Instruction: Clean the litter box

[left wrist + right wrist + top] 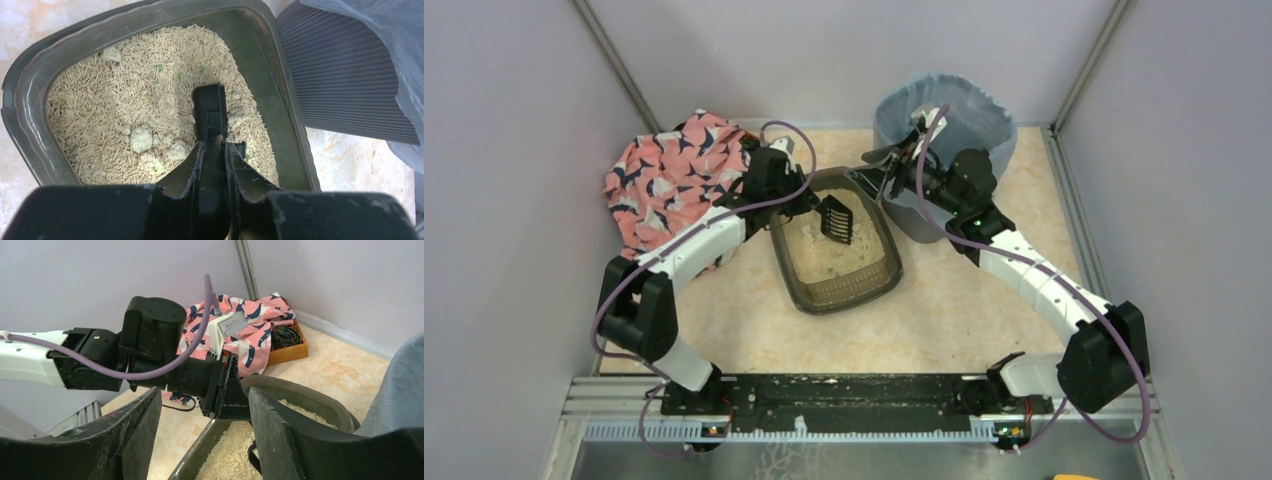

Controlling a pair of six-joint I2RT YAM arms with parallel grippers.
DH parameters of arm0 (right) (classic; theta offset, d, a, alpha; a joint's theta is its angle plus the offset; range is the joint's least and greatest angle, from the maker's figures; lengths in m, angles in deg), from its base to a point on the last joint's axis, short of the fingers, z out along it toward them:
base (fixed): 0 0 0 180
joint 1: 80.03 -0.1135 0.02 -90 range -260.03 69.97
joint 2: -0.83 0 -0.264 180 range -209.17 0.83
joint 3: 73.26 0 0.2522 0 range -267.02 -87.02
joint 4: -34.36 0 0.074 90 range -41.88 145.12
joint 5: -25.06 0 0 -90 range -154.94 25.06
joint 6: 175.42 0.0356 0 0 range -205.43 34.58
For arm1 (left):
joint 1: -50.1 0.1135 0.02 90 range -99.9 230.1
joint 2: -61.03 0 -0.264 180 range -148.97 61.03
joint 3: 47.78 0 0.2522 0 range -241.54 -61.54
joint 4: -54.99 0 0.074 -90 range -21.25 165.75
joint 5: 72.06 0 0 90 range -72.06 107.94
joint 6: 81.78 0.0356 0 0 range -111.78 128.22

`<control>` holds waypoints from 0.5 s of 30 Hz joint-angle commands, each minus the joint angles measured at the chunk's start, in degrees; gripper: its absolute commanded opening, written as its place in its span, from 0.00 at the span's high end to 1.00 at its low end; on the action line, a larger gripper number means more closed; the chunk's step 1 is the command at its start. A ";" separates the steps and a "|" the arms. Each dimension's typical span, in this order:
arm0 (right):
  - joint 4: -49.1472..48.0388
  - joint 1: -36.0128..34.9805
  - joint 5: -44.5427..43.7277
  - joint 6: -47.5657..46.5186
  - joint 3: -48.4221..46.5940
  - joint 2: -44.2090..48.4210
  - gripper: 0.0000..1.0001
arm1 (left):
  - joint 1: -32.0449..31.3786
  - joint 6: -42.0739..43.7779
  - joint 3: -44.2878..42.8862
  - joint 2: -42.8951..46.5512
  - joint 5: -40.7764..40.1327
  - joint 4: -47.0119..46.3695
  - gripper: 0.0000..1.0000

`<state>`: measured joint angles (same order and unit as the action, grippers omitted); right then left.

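Observation:
The litter box [844, 298] [30, 85] sits mid-table, holding beige pellets and pale clumps [141, 138]. My left gripper [809, 207] [214, 145] hangs over the box's left side, shut on the handle of the black slotted scoop [837, 222] [210, 107], whose head rests down in the pellets. My right gripper [871, 178] [205, 391] is open at the box's far right corner, beside the bin. Its fingers [135, 435] hang well above the box wall [300, 395]; I see no contact with it. The scoop's head is hidden in the right wrist view.
A round bin [944, 110] [345, 75] with a blue-grey bag liner [400, 390] stands against the box's far right corner. A pink patterned cloth [674, 175] [250, 335] lies at the back left over a wooden box [287, 342]. Enclosure walls close three sides.

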<state>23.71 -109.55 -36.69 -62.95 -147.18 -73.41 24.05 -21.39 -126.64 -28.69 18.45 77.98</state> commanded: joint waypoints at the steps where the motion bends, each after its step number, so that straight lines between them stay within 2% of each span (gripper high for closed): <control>1: -2.86 -0.24 -0.45 -1.09 0.54 3.27 0.35 | 0.16 3.74 -4.39 -3.35 -2.38 6.54 1.00; 9: -2.73 -0.15 -0.85 -1.39 1.79 4.22 0.35 | -1.14 5.53 -9.33 -4.26 -8.59 15.18 1.00; 15: -4.82 -0.24 -0.35 -0.66 2.87 3.69 0.35 | -1.07 8.37 -8.46 -1.45 -11.87 16.92 1.00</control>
<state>23.19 -109.53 -37.10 -63.43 -144.43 -71.42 22.37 -18.20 -135.01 -31.57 13.40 88.41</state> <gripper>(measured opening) 0.648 0.222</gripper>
